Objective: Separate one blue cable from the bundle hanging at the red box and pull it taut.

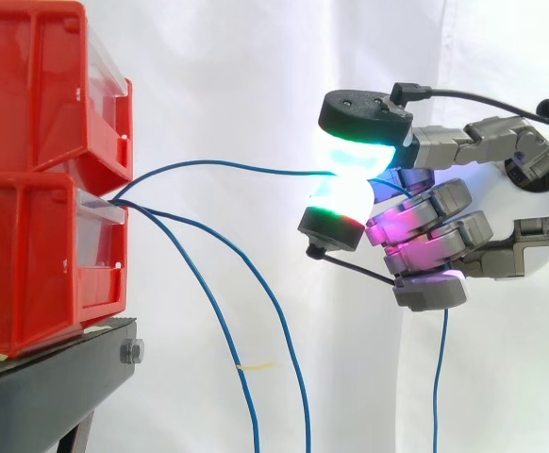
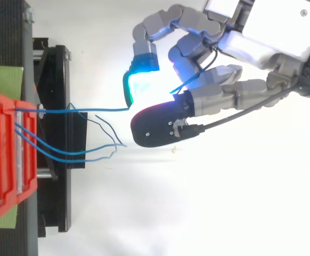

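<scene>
1. At the red box (image 1: 39, 264), which is set on the black stand (image 1: 58, 377) under an upper red bin (image 1: 29, 85), three blue cables are seen to leave the box's top front edge at one spot.
2. Just out from the red box the bundle is already split. The other two blue cables (image 1: 256, 279) drop away below, and neither is touched by the hand.
3. Further from the red box, the separated blue cable (image 1: 220, 163) is carried roughly level towards the hand. A gentle arch is visible along it, so it is judged not yet taut.
4. Well away from the red box the hand (image 1: 501, 217) is held in the air, and the separated blue cable is pinched between two glowing pads (image 1: 350, 151) – one above it, one below – while the other fingers are curled in towards the palm.
5. Beyond the pinch, on the side away from the red box, the cable's free tail (image 1: 440, 377) hangs straight down.
6. Farthest from the red box, everything is backed by the white curtain (image 1: 256, 75).
7. The step in hand is judged to be the pull, with the separating done.
8. For the next move the hand would need to be drawn straight away from the red box until the arch is gone. The pinch should be kept firm so that the cable does not slide through the pads, and the pull kept gentle so that the box is not dragged along the stand.
</scene>
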Robot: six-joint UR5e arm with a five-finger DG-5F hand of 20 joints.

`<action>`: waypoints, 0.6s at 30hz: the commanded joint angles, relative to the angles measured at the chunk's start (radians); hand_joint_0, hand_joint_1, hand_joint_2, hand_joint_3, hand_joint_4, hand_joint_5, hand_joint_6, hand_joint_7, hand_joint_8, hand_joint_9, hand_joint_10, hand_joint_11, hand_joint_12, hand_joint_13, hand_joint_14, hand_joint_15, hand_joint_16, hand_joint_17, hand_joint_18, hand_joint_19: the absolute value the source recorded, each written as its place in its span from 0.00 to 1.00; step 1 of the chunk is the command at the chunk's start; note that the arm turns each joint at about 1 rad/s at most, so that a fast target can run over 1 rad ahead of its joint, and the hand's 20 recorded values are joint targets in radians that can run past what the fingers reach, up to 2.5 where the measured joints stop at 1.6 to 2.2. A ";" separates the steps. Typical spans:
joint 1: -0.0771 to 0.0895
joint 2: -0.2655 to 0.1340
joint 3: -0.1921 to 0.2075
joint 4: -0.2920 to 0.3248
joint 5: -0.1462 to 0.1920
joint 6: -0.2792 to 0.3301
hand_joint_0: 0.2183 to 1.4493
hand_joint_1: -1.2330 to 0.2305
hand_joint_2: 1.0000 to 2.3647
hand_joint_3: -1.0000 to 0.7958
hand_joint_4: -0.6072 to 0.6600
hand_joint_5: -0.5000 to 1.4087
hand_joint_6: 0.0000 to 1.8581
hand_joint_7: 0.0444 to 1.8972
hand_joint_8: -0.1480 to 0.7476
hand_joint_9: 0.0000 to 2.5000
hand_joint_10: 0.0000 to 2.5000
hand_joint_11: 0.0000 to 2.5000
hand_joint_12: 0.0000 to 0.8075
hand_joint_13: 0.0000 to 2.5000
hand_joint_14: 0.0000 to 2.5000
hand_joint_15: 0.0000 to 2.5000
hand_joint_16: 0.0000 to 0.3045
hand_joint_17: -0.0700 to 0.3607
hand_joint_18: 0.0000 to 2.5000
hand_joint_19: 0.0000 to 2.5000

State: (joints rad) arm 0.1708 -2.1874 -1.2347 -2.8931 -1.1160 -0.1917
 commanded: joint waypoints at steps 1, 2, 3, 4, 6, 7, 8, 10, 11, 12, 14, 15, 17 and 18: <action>-0.001 0.000 0.000 0.000 0.001 0.000 0.36 0.32 0.02 0.53 0.60 0.18 0.50 0.75 0.57 0.40 0.72 0.57 0.44 0.46 0.75 0.54 0.15 0.39 0.48 0.52; 0.001 0.001 0.000 0.000 0.001 0.000 0.36 0.32 0.02 0.54 0.60 0.18 0.50 0.75 0.57 0.40 0.73 0.56 0.44 0.46 0.75 0.54 0.15 0.40 0.49 0.52; 0.001 0.001 0.000 0.000 -0.001 0.000 0.36 0.32 0.02 0.53 0.59 0.18 0.50 0.75 0.57 0.40 0.73 0.56 0.44 0.46 0.75 0.54 0.15 0.40 0.48 0.52; -0.001 0.000 0.000 0.000 -0.001 0.000 0.36 0.32 0.02 0.54 0.60 0.18 0.50 0.75 0.57 0.40 0.72 0.56 0.44 0.46 0.75 0.55 0.15 0.40 0.48 0.51; -0.001 0.000 0.000 0.000 0.001 0.000 0.36 0.32 0.02 0.53 0.60 0.18 0.50 0.75 0.57 0.40 0.71 0.56 0.44 0.46 0.75 0.55 0.15 0.40 0.48 0.51; -0.001 0.000 0.000 0.000 0.001 0.000 0.36 0.32 0.02 0.53 0.59 0.18 0.50 0.75 0.57 0.40 0.71 0.56 0.44 0.46 0.75 0.55 0.15 0.40 0.48 0.52; -0.001 0.000 0.000 0.000 0.001 0.000 0.36 0.32 0.02 0.53 0.60 0.18 0.50 0.75 0.57 0.40 0.70 0.56 0.44 0.46 0.75 0.55 0.15 0.40 0.48 0.51; -0.001 0.001 0.000 0.000 -0.001 0.000 0.36 0.32 0.02 0.53 0.59 0.18 0.50 0.75 0.57 0.40 0.70 0.56 0.44 0.46 0.75 0.54 0.15 0.40 0.48 0.51; 0.001 0.000 0.000 0.000 0.001 0.000 0.36 0.31 0.02 0.53 0.60 0.18 0.50 0.75 0.57 0.40 0.70 0.56 0.44 0.46 0.75 0.54 0.15 0.40 0.48 0.51; 0.001 0.000 0.000 0.000 0.001 0.000 0.36 0.31 0.02 0.53 0.59 0.18 0.50 0.74 0.57 0.40 0.70 0.56 0.43 0.46 0.74 0.55 0.15 0.40 0.48 0.52; 0.001 0.000 0.000 0.000 -0.001 0.000 0.36 0.31 0.02 0.53 0.59 0.18 0.50 0.74 0.57 0.41 0.71 0.56 0.44 0.46 0.74 0.55 0.15 0.40 0.48 0.52; 0.001 0.000 0.000 0.000 0.001 0.000 0.36 0.31 0.02 0.53 0.59 0.18 0.50 0.74 0.57 0.41 0.71 0.56 0.44 0.46 0.74 0.55 0.15 0.40 0.48 0.52; 0.001 0.000 0.000 0.000 0.001 0.000 0.36 0.31 0.02 0.53 0.59 0.18 0.50 0.74 0.56 0.40 0.70 0.57 0.44 0.46 0.74 0.55 0.15 0.40 0.48 0.52; 0.001 0.000 0.001 0.000 0.001 0.000 0.36 0.31 0.02 0.53 0.59 0.18 0.50 0.75 0.57 0.41 0.70 0.56 0.44 0.46 0.74 0.55 0.15 0.40 0.48 0.51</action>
State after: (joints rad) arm 0.1717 -2.1873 -1.2345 -2.8931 -1.1155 -0.1918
